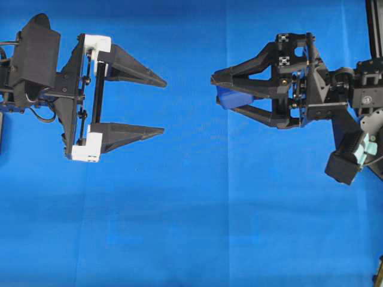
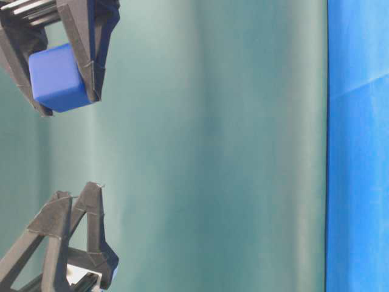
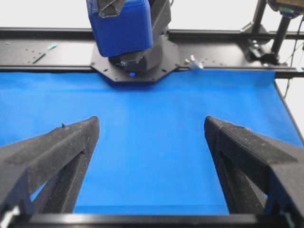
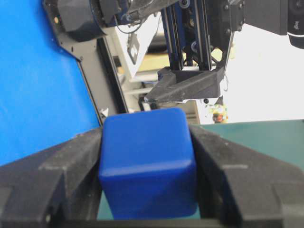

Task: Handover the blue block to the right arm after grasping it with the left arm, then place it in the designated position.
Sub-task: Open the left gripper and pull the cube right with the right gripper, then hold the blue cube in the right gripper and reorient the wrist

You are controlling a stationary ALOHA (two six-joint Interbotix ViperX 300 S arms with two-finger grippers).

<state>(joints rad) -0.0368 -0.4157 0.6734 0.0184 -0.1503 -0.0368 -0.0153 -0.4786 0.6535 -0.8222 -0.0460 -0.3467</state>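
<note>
The blue block (image 1: 230, 97) is clamped between the two black wedge fingers of my right gripper (image 1: 216, 91), held in the air above the blue cloth. In the right wrist view the block (image 4: 147, 161) fills the gap of the right gripper (image 4: 145, 133). The table-level view shows the block (image 2: 58, 78) in the right gripper (image 2: 67, 100) too. My left gripper (image 1: 164, 106), with white brackets, faces it from a short way off, open and empty. The left gripper (image 3: 151, 121) has only cloth between its fingers, and the block (image 3: 121, 26) hangs ahead of it. No mark for the designated position shows in any view.
Blue cloth (image 1: 191, 215) covers the table. A black frame rail (image 3: 228, 38) runs along its far edge behind the right arm's base plate (image 3: 135, 71). A teal backdrop (image 2: 213, 146) stands behind the grippers in the table-level view.
</note>
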